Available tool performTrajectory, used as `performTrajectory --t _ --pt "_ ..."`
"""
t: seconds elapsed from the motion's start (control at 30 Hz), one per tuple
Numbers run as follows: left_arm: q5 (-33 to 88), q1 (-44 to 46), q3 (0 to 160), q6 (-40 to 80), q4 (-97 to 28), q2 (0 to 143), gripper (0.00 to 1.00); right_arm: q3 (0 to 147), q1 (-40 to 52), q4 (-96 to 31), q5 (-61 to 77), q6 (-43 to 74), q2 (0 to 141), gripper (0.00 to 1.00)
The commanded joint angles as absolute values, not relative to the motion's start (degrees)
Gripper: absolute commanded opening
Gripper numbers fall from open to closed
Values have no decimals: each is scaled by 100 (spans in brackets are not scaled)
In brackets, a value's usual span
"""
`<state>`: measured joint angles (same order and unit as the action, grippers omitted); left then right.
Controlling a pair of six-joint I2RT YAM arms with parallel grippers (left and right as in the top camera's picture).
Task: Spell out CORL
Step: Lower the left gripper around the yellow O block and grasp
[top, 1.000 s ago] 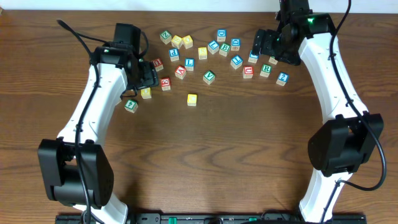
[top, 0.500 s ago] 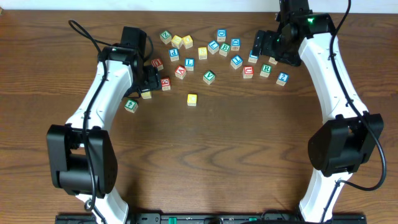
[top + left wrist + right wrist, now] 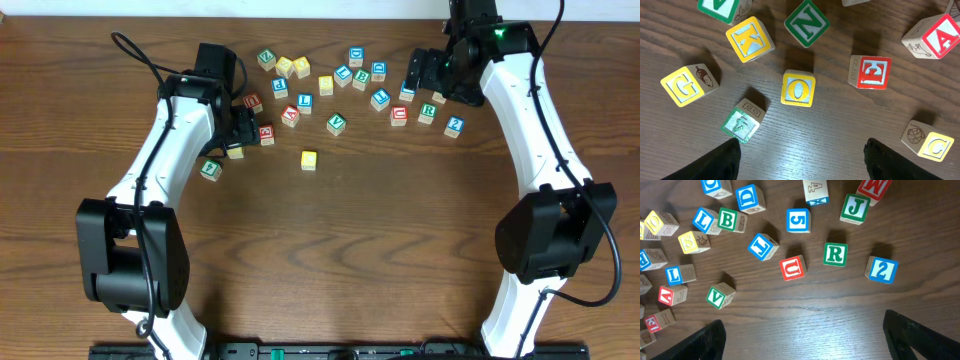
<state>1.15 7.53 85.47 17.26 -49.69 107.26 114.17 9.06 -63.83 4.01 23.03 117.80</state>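
Over the table (image 3: 400,250), the left arm (image 3: 165,150) hangs above the left end of the scattered blocks (image 3: 305,101), the right arm (image 3: 530,110) above the right end. The left gripper (image 3: 801,145) is spread wide, with the yellow O block (image 3: 798,89) straight ahead between its fingers and the C block (image 3: 932,145) off beside one fingertip. The right gripper (image 3: 804,321), open wider still, has the green R block (image 3: 835,254) just ahead, so each arm looks nearest its own letters.

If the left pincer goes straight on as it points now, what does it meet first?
Probably the yellow O block, centred ahead of the left pincer; depth is unclear.
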Motion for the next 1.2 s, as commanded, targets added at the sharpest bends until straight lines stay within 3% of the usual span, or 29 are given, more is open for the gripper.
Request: performTrajectory --t 0.0,0.93,1.17 --pt "67 749 8495 1791 -4976 10816 78 11485 947 -6390 333 2353 11806 96" --pt "58 746 8490 1457 -4482 11590 73 11485 947 -6410 331 2353 11806 96" --pt "43 742 8455 1249 -4228 11590 59 11485 947 -6407 331 2353 11806 97"
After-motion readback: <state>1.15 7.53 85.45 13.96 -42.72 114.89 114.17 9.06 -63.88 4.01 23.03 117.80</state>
